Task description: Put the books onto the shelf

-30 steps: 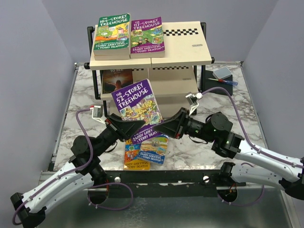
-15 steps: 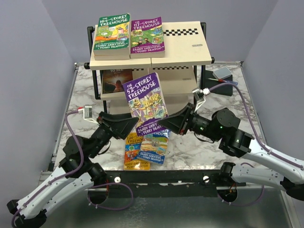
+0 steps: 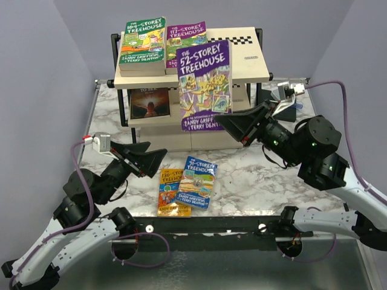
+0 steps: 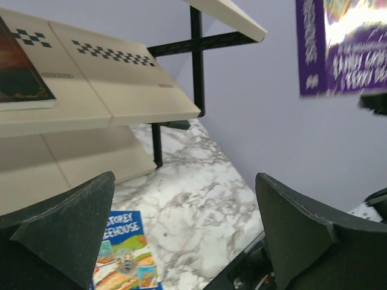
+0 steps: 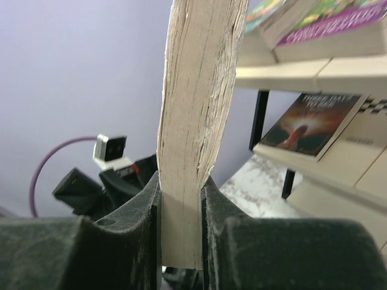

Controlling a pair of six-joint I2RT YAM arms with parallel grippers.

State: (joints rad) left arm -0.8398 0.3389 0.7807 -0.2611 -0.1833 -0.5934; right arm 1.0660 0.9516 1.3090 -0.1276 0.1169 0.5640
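**Figure. Placing the 52 book, handover complete.** The right gripper (image 3: 228,122) is clamped on the lower edge of the 52 book (image 3: 204,84). In the right wrist view the page block stands upright out of the pinch, both pads pressed against it. The left gripper (image 3: 154,162) gapes wide with nothing between its jaws.

The shelf (image 3: 242,66) lies directly ahead of the right gripper. The held cover hangs in front of its top board and hides part of the 117 book (image 3: 184,33). The green book (image 3: 143,41) lies on that board, ahead and to the left of the fingers. The dark book (image 3: 149,103) sits on the tier below. Two more books, blue (image 3: 198,181) and orange (image 3: 169,193), lie on the table just to the right of the left gripper.

*Technique.* The grip is at one edge only, so the book will probably swing. It is best carried slowly over the bare board ahead and to the right of the fingers, clear of the 117 book. It should then be tipped flat and rested before release.

*Change.* A second earlier both grippers pinched this book low over the table pair. The left has since released and drawn back. The right alone has raised the book to top-board height and turned it more upright.
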